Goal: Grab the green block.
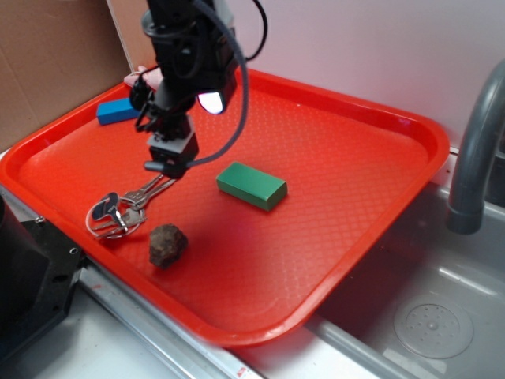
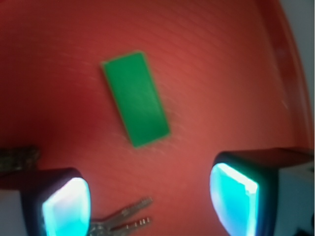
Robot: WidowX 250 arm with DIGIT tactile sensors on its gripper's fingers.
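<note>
Right now the green block (image 1: 252, 185) is lying flat near the middle of the red tray (image 1: 371, 166), with nothing touching it. The gripper (image 2: 147, 204) is hanging over the tray to one side of the block, above a bunch of keys (image 1: 126, 207). In the wrist view its two fingers (image 2: 66, 204) are glowing blue-green and sitting wide apart, and they are holding nothing. The block is showing well apart from the fingers, a bit tilted, and the key tips are poking out down between them. A brown lumpy rock (image 1: 167, 244) is resting near the keys on the tray. A blue block (image 1: 118, 110) is lying far off by the tray's back edge. A grey tap (image 1: 477, 150) is standing beside the tray.
</note>
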